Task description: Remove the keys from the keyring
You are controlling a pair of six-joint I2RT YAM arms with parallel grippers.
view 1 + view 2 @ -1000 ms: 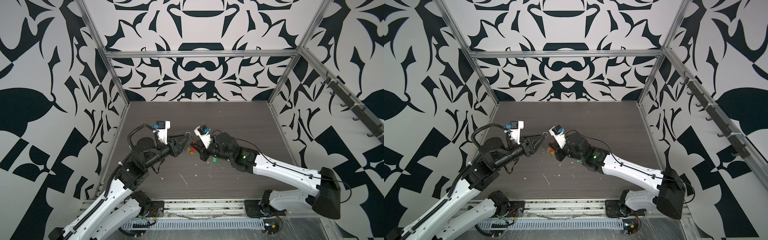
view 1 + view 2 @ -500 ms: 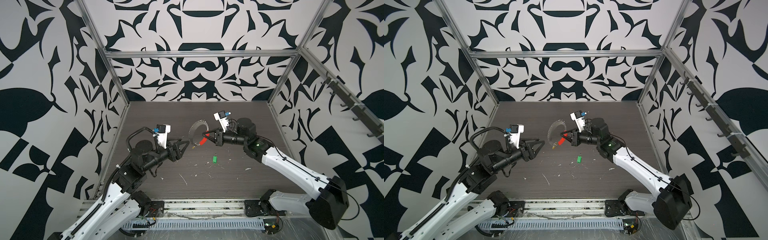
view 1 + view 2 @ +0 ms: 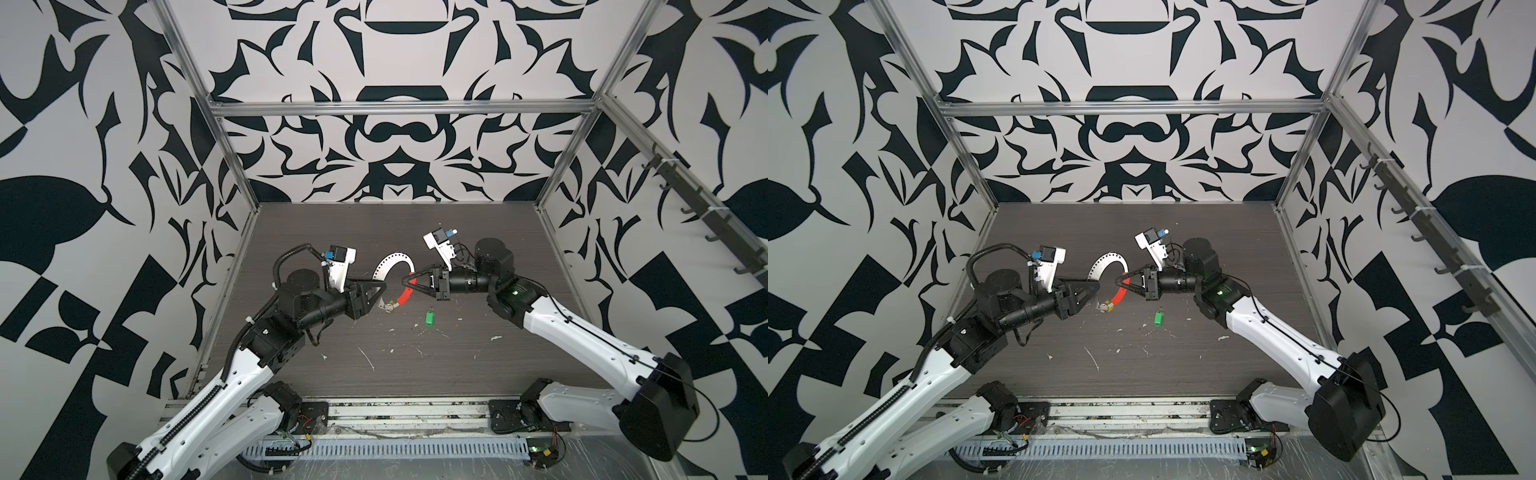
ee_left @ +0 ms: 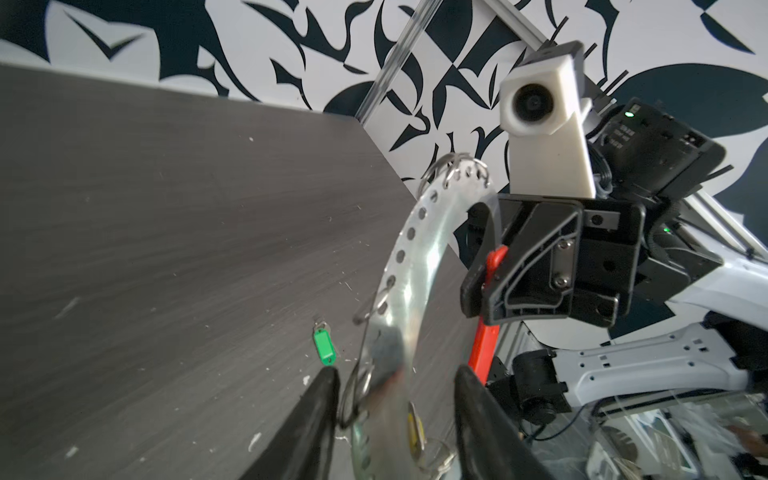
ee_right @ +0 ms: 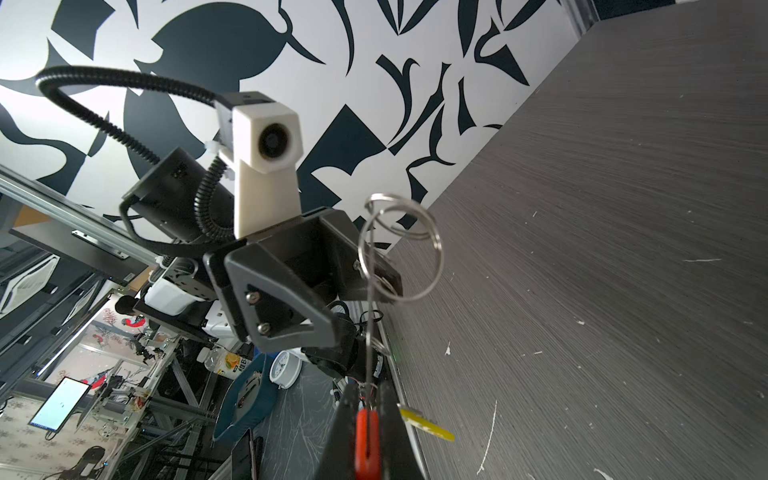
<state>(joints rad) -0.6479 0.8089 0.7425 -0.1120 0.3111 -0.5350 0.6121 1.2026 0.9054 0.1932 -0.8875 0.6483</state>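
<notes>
My right gripper (image 3: 405,281) (image 5: 368,399) is shut on the red end section (image 5: 368,436) of the keyring's curved pale perforated strip (image 3: 390,262) (image 3: 1105,266) and holds it above the table. A wire ring (image 5: 439,251) hangs at the strip's far end. A yellow key (image 4: 413,424) (image 5: 426,424) dangles at the strip's lower end (image 3: 1105,306). My left gripper (image 3: 383,289) (image 4: 395,382) is open, with its fingers either side of that lower end; one finger (image 4: 328,390) is against a small wire ring. A green key (image 3: 429,318) (image 3: 1158,318) (image 4: 323,347) lies loose on the table.
Small white scraps (image 3: 368,359) are scattered over the dark table (image 3: 415,374) in front of the grippers. Patterned walls with metal frame posts (image 3: 232,166) enclose the table on three sides.
The right gripper has lifted the strip up and back. The left gripper drew back, then came forward around the strip's lower end with its jaws closing.
</notes>
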